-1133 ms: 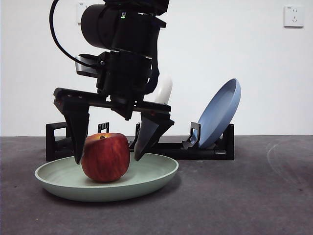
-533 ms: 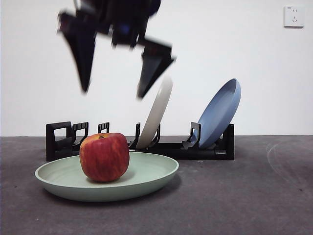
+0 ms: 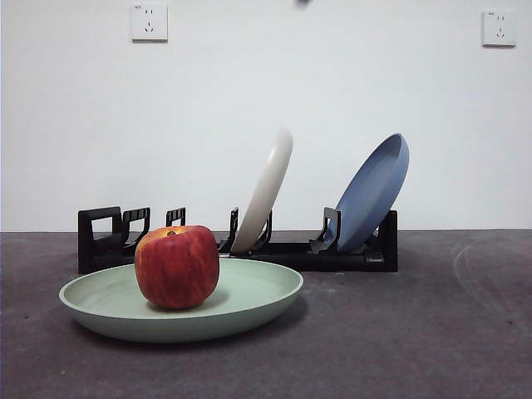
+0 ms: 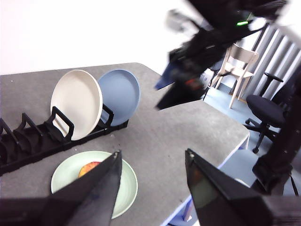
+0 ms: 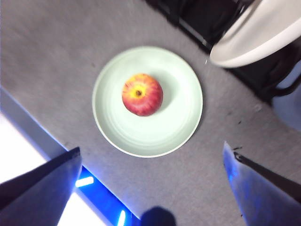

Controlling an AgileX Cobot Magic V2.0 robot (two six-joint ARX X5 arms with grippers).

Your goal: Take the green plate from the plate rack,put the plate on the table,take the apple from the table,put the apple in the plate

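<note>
Red apple (image 3: pixel 177 266) sits in the pale green round plate (image 3: pixel 249 299); right claw (image 5: pixel 150 188) hangs released above the plate, left claw (image 4: pixel 153 188) also released.

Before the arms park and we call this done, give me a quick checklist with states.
1. apple resting in the green plate: ok.
2. Green plate flat on the table, in front of the plate rack: ok.
3. right gripper open, high above the apple, holding nothing: ok.
4. left gripper open, raised well off the table, holding nothing: ok.
5. Cream plate and blue plate leaning in rack slots: ok.
6. Clearance between the two arms: cannot tell; the right arm shows blurred in the left wrist view.
</note>
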